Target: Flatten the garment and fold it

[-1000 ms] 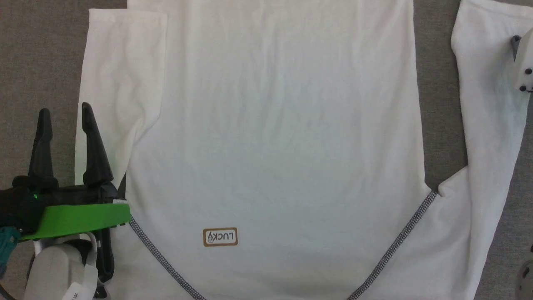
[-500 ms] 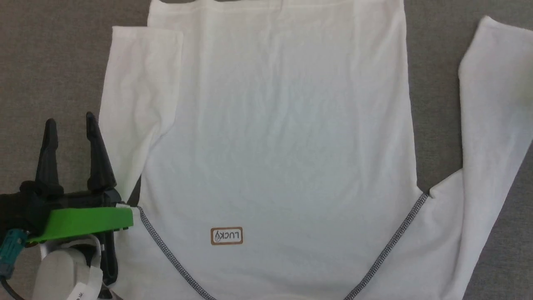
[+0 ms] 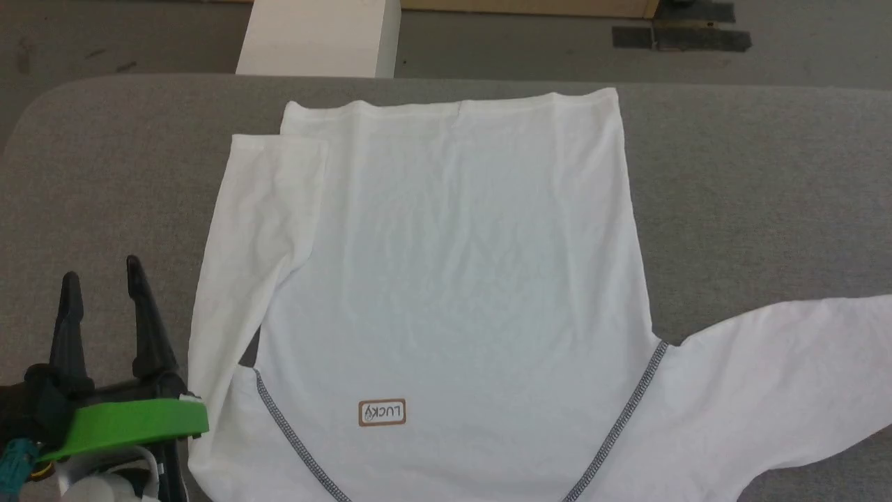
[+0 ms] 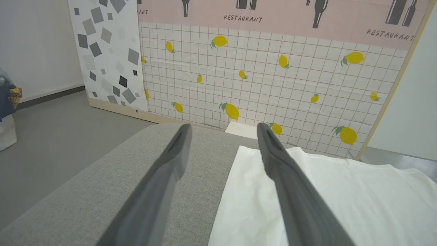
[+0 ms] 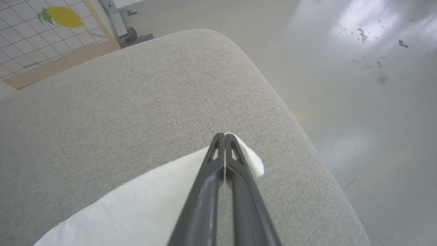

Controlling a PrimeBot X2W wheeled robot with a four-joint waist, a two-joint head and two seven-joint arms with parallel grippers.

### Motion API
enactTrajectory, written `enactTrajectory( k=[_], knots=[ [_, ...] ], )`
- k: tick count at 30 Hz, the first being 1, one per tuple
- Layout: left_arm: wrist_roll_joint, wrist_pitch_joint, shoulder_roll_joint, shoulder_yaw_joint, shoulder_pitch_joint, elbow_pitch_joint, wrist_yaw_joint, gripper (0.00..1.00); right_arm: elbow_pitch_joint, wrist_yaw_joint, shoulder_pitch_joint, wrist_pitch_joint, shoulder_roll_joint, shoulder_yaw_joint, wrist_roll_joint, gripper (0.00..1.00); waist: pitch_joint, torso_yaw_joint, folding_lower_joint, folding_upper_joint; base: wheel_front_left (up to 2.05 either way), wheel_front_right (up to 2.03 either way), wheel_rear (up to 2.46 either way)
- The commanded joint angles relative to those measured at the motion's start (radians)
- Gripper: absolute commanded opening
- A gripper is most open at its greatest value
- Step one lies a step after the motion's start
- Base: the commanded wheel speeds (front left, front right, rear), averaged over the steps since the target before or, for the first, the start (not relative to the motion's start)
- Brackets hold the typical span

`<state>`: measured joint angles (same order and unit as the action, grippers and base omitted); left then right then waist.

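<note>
Large white thin-fabric T-shirt [image 3: 460,279] flat on grey fabric worktop [image 3: 752,174], left end effector [image 3: 101,270] open beside it, right end effector [image 5: 224,135] clamping its sleeve tip [image 5: 254,164]

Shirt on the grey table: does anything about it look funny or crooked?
Yes. The shirt lies lopsided: its left-side sleeve is folded in along the body, but its right-side sleeve sticks out sideways, its end pinched in the shut right claw.
</note>
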<state>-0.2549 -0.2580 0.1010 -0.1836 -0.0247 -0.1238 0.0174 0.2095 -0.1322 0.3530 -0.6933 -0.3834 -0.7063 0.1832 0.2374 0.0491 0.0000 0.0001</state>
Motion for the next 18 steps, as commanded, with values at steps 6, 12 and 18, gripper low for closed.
enactTrajectory(
  k=[6, 12, 18],
  knots=[
    [0.016, -0.004, -0.013, -0.018, 0.039, -0.016, 0.005, 1.0, -0.08, 0.002, -0.034, 0.028, -0.006, 0.022, 0.012, 0.0, -0.09, -0.038, 0.0, -0.0001, 0.0, 0.0, 0.0],
    [0.025, -0.004, -0.016, -0.016, 0.045, -0.015, 0.012, 1.0, -0.261, 0.002, -0.06, 0.035, -0.019, 0.217, 0.106, 0.0, -0.125, -0.015, 0.0, -0.0001, 0.0, 0.0, 0.0],
    [0.027, -0.004, -0.018, -0.017, 0.058, -0.014, 0.011, 1.0, -0.428, 0.002, -0.093, -0.007, 0.018, 0.488, 0.195, 0.0, -0.146, -0.001, 0.0, -0.0001, 0.0, 0.0, 0.0]
  ],
)
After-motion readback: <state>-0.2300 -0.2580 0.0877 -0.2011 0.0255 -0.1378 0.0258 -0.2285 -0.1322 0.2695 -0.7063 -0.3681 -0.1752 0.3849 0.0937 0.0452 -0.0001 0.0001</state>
